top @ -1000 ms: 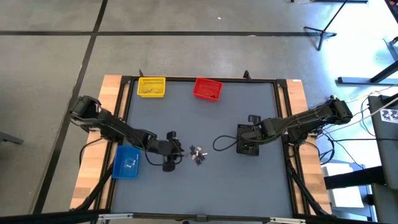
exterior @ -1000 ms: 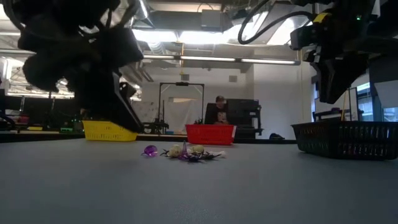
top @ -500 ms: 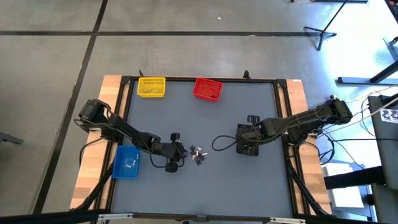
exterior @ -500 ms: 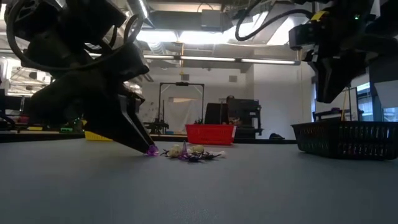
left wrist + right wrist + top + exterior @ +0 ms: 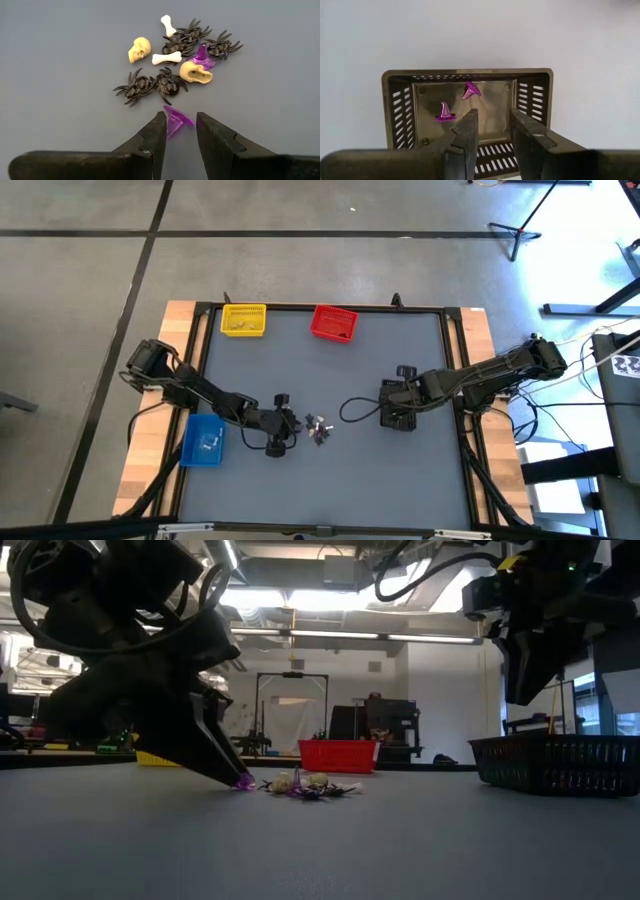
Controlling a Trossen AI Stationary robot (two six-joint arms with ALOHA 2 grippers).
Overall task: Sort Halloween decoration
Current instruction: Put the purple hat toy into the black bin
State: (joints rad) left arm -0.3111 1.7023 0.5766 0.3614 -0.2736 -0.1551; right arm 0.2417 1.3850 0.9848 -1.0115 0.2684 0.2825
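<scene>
Purple hat lies between the left fingers, which stand a little apart on either side of it at the counter; whether they touch it I cannot tell. Just beyond lies the pile: dark spiders, two tan skulls, white bones and another purple hat, mid-counter. Right fingers hang part open, empty, over the black bin, where two purple hats lie. Yellow bin and red bin stand at the far edge, blue bin near the left arm.
</scene>
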